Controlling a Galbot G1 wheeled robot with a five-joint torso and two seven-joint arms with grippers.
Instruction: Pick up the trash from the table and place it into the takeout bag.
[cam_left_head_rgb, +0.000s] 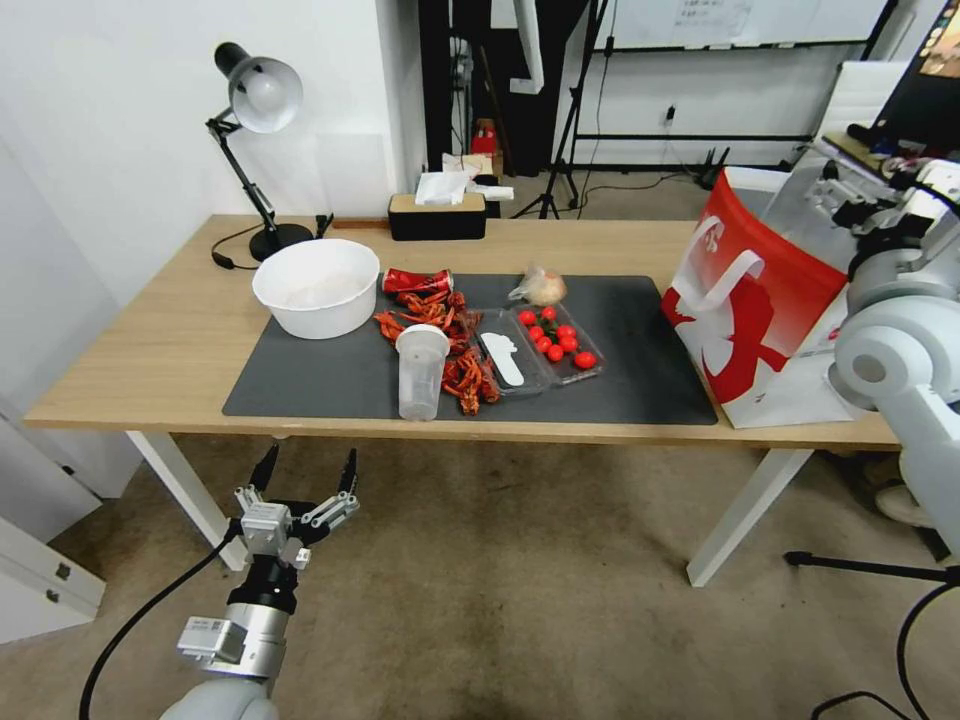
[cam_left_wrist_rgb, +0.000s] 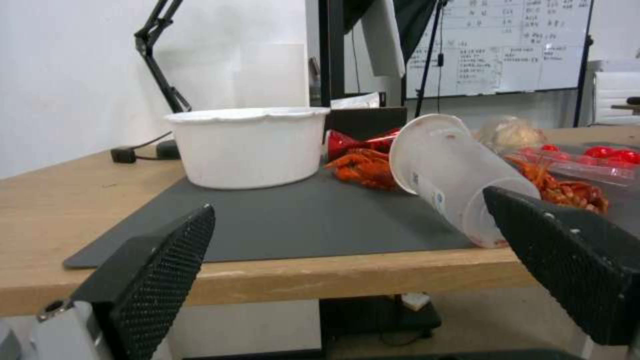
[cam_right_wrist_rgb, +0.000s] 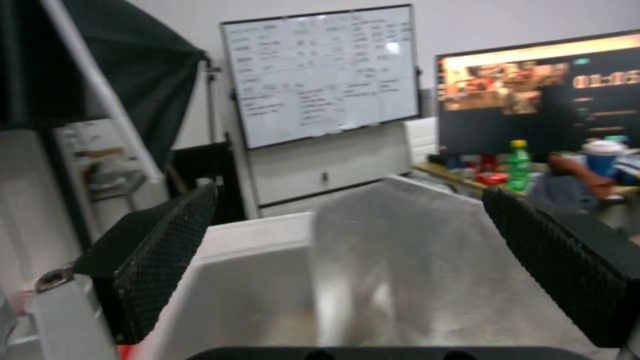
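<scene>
On the table (cam_left_head_rgb: 150, 350), a clear plastic cup (cam_left_head_rgb: 421, 372) lies on its side near the front edge of the dark mat (cam_left_head_rgb: 640, 390). A red drink can (cam_left_head_rgb: 417, 281) lies on its side behind it, and a small clear food bag (cam_left_head_rgb: 540, 288) sits farther right. The red-and-white takeout bag (cam_left_head_rgb: 770, 300) stands at the table's right end. My left gripper (cam_left_head_rgb: 311, 455) hangs open below the table's front edge; the left wrist view shows the cup (cam_left_wrist_rgb: 453, 170) just ahead. My right gripper (cam_right_wrist_rgb: 348, 192) is open and empty over the bag's grey inner walls (cam_right_wrist_rgb: 400, 260).
A large white bowl (cam_left_head_rgb: 316, 287) sits on the mat's left. Red crayfish shells (cam_left_head_rgb: 455, 340) lie between the can and the cup, beside a clear tray of tomatoes (cam_left_head_rgb: 560, 340). A desk lamp (cam_left_head_rgb: 255, 100) and a tissue box (cam_left_head_rgb: 437, 215) stand at the back edge.
</scene>
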